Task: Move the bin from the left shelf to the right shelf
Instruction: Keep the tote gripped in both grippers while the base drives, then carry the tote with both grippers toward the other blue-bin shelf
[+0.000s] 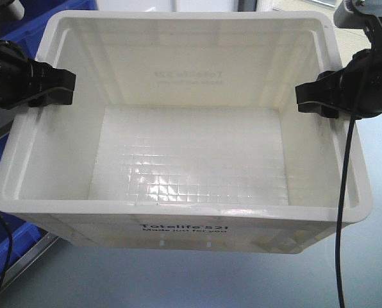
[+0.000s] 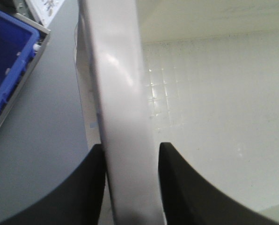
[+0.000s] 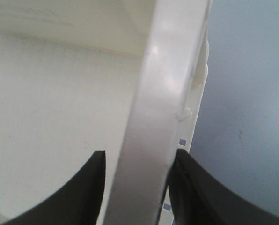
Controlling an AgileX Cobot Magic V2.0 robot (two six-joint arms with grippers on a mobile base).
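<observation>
Bin (image 1: 191, 160), opposite side rims clamped by left pincer (image 1: 55, 90) and right pincer (image 1: 316, 99)

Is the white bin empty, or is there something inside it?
Empty. The front view looks straight down into the bin and shows only its bare gridded floor with glare on it. Both wrist views show bare inner surfaces too.

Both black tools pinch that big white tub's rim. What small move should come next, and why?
Probably shift both arms together slightly rightward, holding the large white rectangular plastic tote level: the left tool and right tool each clamp an opposite rim, and grey surface shows on that side.
</observation>
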